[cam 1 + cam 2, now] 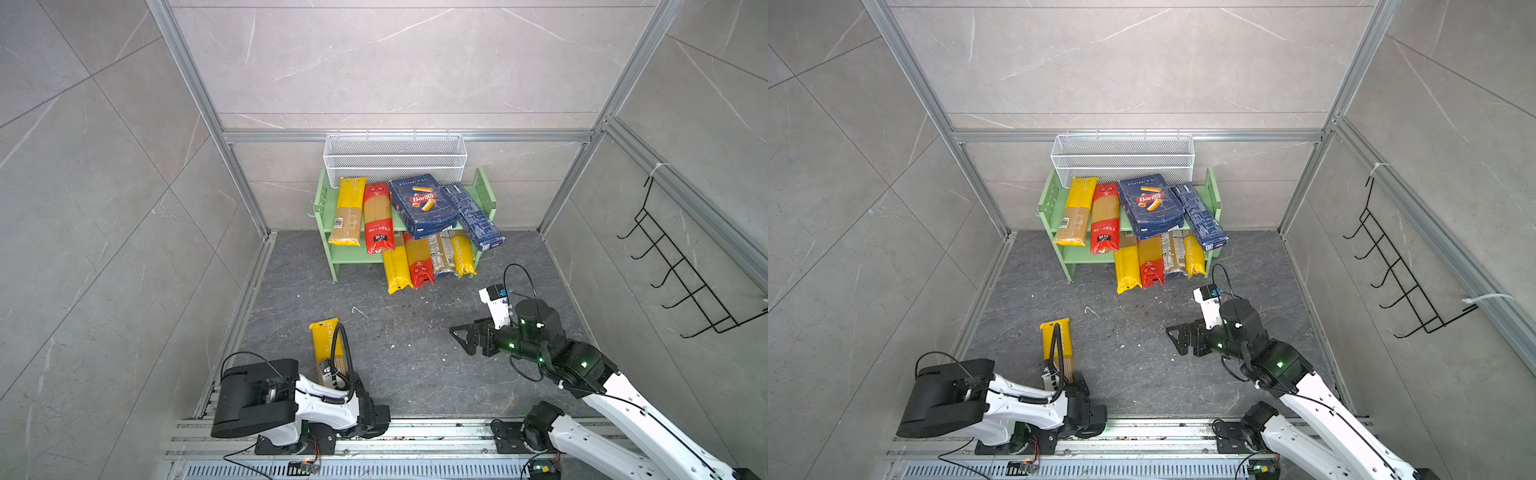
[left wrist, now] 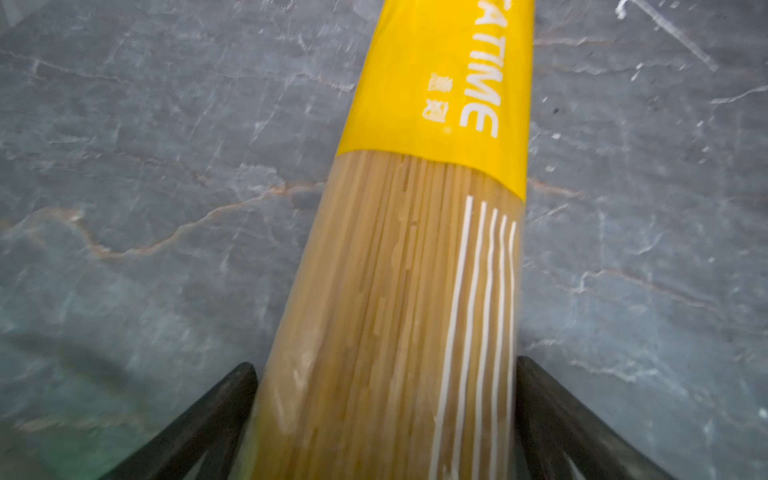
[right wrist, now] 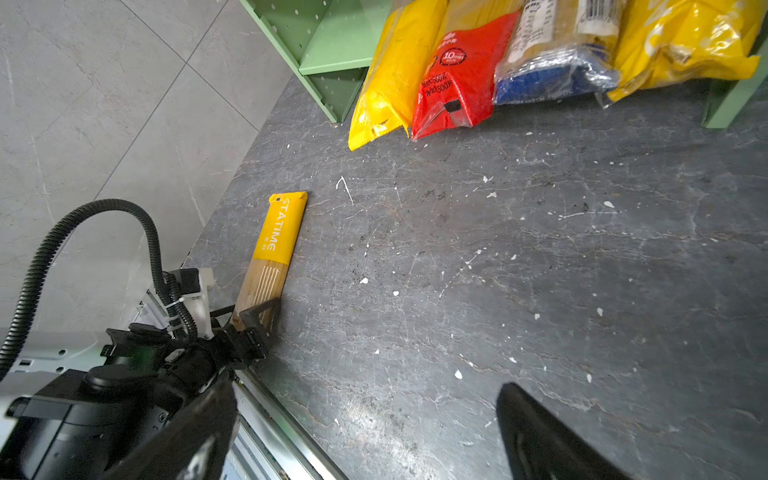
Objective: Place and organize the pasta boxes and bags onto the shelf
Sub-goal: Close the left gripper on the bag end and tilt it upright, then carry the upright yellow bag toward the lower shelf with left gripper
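A yellow PASTATIME spaghetti bag (image 1: 326, 336) (image 1: 1054, 332) (image 2: 415, 249) (image 3: 276, 237) lies flat on the dark floor at front left. My left gripper (image 2: 384, 365) (image 3: 257, 311) straddles its clear end, open wide, with a finger close against each side. The green shelf (image 1: 324, 208) (image 1: 1046, 208) stands at the back. On its upper board lie a yellow bag (image 1: 349, 208), a red bag (image 1: 377, 216), the wide Barilla box (image 1: 422, 203) and the narrow blue box (image 1: 473, 216). Several bags (image 1: 428, 262) stick out of the lower board. My right gripper (image 1: 459, 338) (image 3: 365, 390) hovers open and empty at right.
A white mesh basket (image 1: 395, 158) hangs on the back wall above the shelf. A black wire hook rack (image 1: 681, 270) hangs on the right wall. Aluminium rails (image 1: 415, 436) run along the front edge. Pale pasta crumbs (image 3: 457, 374) dot the floor.
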